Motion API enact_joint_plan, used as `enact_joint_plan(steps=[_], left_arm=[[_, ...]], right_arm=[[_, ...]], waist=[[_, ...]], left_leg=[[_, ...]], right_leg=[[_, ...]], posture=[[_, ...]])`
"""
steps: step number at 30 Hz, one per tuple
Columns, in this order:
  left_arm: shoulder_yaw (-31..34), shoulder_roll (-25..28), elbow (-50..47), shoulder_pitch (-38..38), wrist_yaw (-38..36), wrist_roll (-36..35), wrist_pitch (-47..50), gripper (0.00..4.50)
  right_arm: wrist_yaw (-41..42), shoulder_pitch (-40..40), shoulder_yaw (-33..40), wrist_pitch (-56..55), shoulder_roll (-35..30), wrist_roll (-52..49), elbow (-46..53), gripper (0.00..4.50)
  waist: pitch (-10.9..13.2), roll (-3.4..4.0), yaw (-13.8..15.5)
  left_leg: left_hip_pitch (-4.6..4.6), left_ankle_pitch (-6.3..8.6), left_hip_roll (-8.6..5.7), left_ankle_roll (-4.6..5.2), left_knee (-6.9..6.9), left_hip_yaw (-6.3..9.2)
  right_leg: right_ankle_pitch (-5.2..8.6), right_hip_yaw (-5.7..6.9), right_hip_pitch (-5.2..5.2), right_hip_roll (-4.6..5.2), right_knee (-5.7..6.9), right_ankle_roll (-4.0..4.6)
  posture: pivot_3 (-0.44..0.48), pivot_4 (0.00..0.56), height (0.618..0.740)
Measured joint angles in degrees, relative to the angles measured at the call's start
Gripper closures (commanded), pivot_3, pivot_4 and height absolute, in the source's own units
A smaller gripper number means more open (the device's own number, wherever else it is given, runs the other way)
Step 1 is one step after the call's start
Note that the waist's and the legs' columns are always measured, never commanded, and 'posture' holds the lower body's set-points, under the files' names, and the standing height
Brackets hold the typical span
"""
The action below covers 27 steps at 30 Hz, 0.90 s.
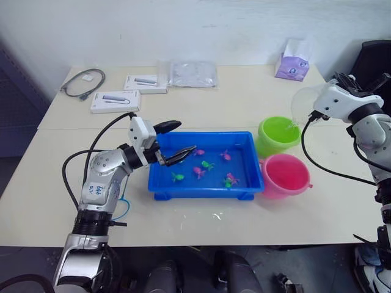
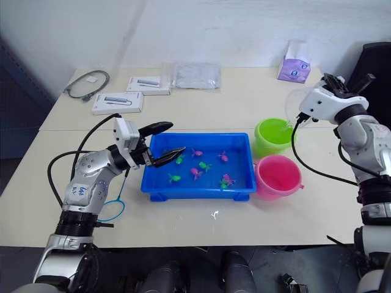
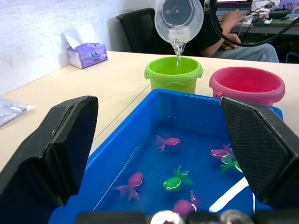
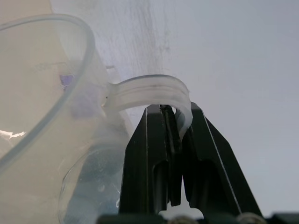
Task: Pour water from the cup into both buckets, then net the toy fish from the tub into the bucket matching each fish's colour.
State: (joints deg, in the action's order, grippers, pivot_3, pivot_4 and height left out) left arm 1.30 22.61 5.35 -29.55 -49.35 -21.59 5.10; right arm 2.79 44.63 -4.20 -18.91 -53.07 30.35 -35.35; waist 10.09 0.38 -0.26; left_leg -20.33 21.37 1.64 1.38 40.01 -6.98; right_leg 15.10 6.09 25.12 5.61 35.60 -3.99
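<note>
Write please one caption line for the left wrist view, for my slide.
Between the open left gripper fingers, the clear cup pours water into the green bucket beyond the blue tub.

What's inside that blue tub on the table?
The blue tub holds several small toy fish, green and pink. The corner beneath the left end effector is partly hidden.

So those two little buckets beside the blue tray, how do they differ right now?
The green bucket is lime coloured; the pink bucket is pink. The green bucket sits farther from the robot, the pink bucket nearer. Water is streaming from the tilted cup into the green bucket, while nothing is pouring into the pink bucket. Both are small round pails of similar size, standing upright next to the tub.
</note>
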Motion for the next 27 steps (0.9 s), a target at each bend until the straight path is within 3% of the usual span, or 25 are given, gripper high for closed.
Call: enact_joint_plan(steps=[21,27], left_arm=[[-0.16,-0.55,2.36,-1.62,-0.94,0.28,-1.56,0.00],[-0.19,-0.52,2.08,-1.47,-1.33,0.20,-1.36,0.00]], right_arm=[[-6.18,1.17,-0.60,-6.47,-0.24,3.64,-3.77,4.41],[1.46,-2.56,7.69,-1.94,6.05,-13.21,-2.77,4.41]], waist=[[0.00,0.00,-0.10],[0.01,-0.02,0.05]], left_leg=[[-0.01,-0.03,0.02,-0.05,-0.01,0.00],[-0.01,-0.04,0.02,-0.04,0.00,0.03]], right_leg=[[0.00,0.00,0.00,-0.02,0.01,0.00],[0.00,0.03,-0.02,-0.10,0.04,0.00]], posture=[[0.000,0.150,0.740],[0.000,0.150,0.740]])
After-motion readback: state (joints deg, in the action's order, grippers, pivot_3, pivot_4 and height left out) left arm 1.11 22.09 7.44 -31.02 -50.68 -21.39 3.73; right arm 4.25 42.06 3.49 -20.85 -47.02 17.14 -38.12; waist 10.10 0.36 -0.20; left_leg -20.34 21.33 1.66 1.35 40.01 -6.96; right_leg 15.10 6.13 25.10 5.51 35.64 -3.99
